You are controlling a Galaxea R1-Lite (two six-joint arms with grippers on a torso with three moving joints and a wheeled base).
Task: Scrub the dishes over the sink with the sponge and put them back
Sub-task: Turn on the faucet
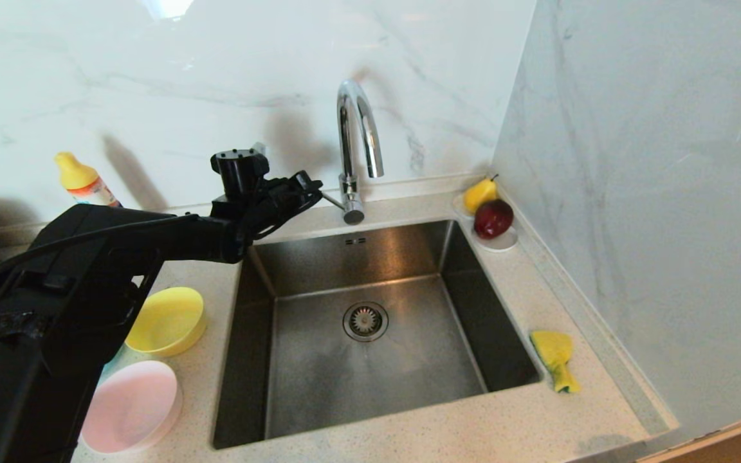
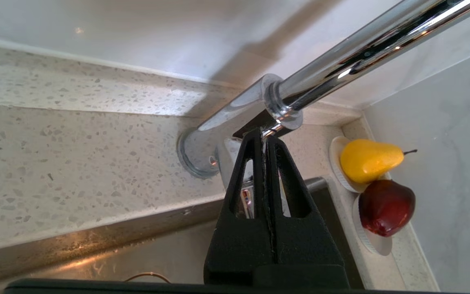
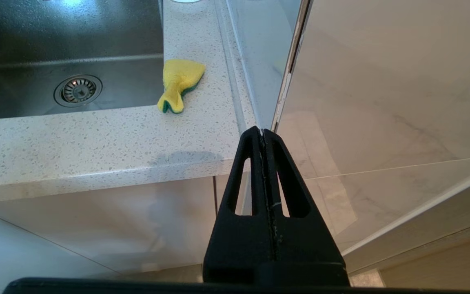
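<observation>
Left gripper [image 2: 264, 136], fingers pressed together, at the faucet [image 1: 357, 138] handle.
Sink [image 1: 319, 257] empty; two saucers hold pear [image 1: 478, 193] and apple [image 1: 493, 217]; right gripper [image 3: 262, 131] closed, parked.

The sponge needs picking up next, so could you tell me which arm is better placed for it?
Probably the right. The sponge lies on the counter right of the sink, and the right gripper, shut, hangs off that side. The left gripper, shut, is at the faucet.

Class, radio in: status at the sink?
Left pincer shut, at faucet. Right pincer shut, parked off-counter. Sponge untouched right of sink. Nothing blocking.
</observation>
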